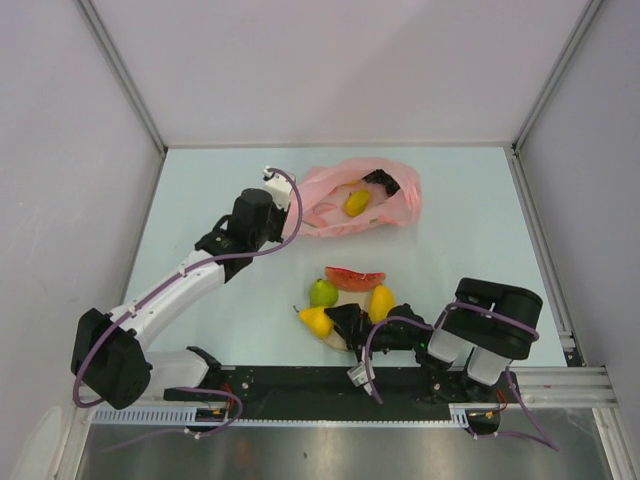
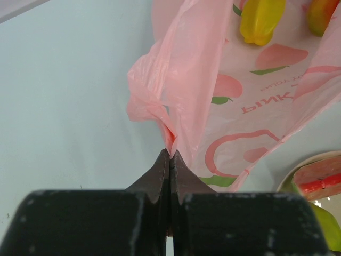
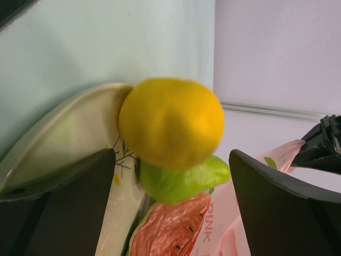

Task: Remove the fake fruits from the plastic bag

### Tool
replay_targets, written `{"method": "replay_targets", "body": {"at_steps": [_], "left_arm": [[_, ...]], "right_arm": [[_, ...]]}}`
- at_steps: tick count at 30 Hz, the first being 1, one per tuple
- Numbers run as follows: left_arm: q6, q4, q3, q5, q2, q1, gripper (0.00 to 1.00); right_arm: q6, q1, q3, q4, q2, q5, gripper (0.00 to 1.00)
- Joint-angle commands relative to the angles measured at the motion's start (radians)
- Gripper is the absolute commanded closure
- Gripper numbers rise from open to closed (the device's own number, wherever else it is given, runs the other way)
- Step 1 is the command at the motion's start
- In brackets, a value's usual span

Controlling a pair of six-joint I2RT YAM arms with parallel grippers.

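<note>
The pink plastic bag (image 1: 345, 205) lies at the table's middle back, with a yellow fruit (image 1: 356, 202) and a dark grape bunch (image 1: 383, 182) at its mouth. My left gripper (image 1: 289, 218) is shut on the bag's left edge; in the left wrist view the fingertips (image 2: 170, 154) pinch the pink film (image 2: 234, 101). A yellow pear, green pear (image 1: 322, 292), watermelon slice (image 1: 354, 277) and mango (image 1: 381, 302) lie on the cream plate (image 1: 339, 341). My right gripper (image 1: 347, 320) is open, with the yellow pear (image 3: 170, 122) just ahead of its fingers.
The left wrist view shows two fruits on the bag, one yellow (image 2: 261, 21) and one orange-green (image 2: 322, 13), and the plate rim (image 2: 298, 169) at the right. White walls close in the table on three sides. The black arm rail (image 1: 300, 395) runs along the near edge.
</note>
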Motion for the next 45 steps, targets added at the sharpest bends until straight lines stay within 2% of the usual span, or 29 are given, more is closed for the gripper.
{"method": "replay_targets", "body": {"at_steps": [1,5,9,11,12,13,14,16,17,20,23,27,29,31,32,34,35,36,37,39,40,42,45], "left_arm": [[-0.019,0.021,0.006,0.015,-0.007,0.006,1.0],[-0.017,0.021,0.004,0.019,-0.005,0.006,1.0],[-0.049,0.017,0.0,0.019,-0.007,0.006,1.0],[-0.071,-0.006,0.006,0.0,-0.008,0.016,1.0],[-0.083,-0.021,0.012,-0.003,-0.013,0.023,0.98],[-0.098,-0.07,0.029,-0.006,-0.014,0.034,0.93],[-0.129,-0.098,0.038,-0.006,-0.025,0.048,0.61],[-0.143,-0.168,0.046,0.023,-0.048,0.097,0.35],[-0.143,-0.186,0.044,0.052,-0.077,0.112,0.16],[-0.16,-0.248,0.038,0.113,-0.131,0.173,0.0],[-0.192,-0.317,0.046,0.218,-0.224,0.221,0.0],[-0.307,-0.436,0.0,0.453,-0.324,0.344,0.0],[-0.38,-0.497,-0.072,0.526,-0.33,0.37,0.06],[-0.408,-0.505,-0.162,0.644,-0.304,0.379,0.14],[-0.419,-0.494,-0.19,0.67,-0.291,0.378,0.22],[-0.41,-0.454,-0.232,0.695,-0.266,0.393,0.28],[-0.389,-0.447,-0.235,0.707,-0.223,0.416,0.32],[-0.373,-0.45,-0.233,0.727,-0.196,0.424,0.33],[-0.369,-0.451,-0.242,0.764,-0.169,0.431,0.34],[-0.337,-0.416,-0.267,0.854,-0.116,0.431,0.32],[-0.321,-0.414,-0.275,0.876,-0.091,0.428,0.33],[-0.312,-0.395,-0.276,0.908,-0.028,0.427,0.35],[-0.28,-0.35,-0.296,1.054,0.059,0.393,0.42]], "right_arm": [[0.003,-0.016,-0.049,0.141,-0.067,-0.058,0.07],[0.009,-0.014,-0.066,0.058,-0.144,-0.071,0.07],[0.052,-0.017,-0.051,-0.056,-0.294,-0.091,0.07],[0.077,-0.024,-0.028,-0.204,-0.375,-0.123,0.07],[0.08,-0.042,0.001,-0.27,-0.462,-0.137,0.08],[0.084,-0.053,0.017,-0.41,-0.507,-0.173,0.07],[0.092,-0.066,0.031,-0.483,-0.55,-0.193,0.08],[0.106,-0.105,0.08,-0.699,-0.679,-0.25,0.08],[0.106,-0.117,0.094,-0.758,-0.719,-0.265,0.07],[0.101,-0.151,0.118,-0.895,-0.826,-0.287,0.07],[0.092,-0.188,0.156,-0.996,-0.892,-0.272,0.06],[0.117,-0.212,0.226,-1.082,-0.941,-0.183,0.06],[0.147,-0.22,0.258,-1.096,-0.935,-0.091,0.07],[0.161,-0.221,0.304,-1.073,-0.914,0.03,0.07],[0.185,-0.223,0.318,-1.055,-0.888,0.076,0.07],[0.225,-0.22,0.367,-1.015,-0.86,0.212,0.07],[0.3,-0.215,0.39,-1.002,-0.845,0.265,0.07],[0.364,-0.212,0.452,-0.993,-0.808,0.323,0.07],[0.427,-0.212,0.488,-0.99,-0.787,0.456,0.07],[0.609,-0.226,0.57,-1.022,-0.729,0.565,0.06],[0.633,-0.24,0.592,-1.025,-0.728,0.598,0.06],[0.615,-0.275,0.586,-1.059,-0.765,0.534,0.06],[0.603,-0.289,0.572,-1.085,-0.782,0.547,0.07]]}}
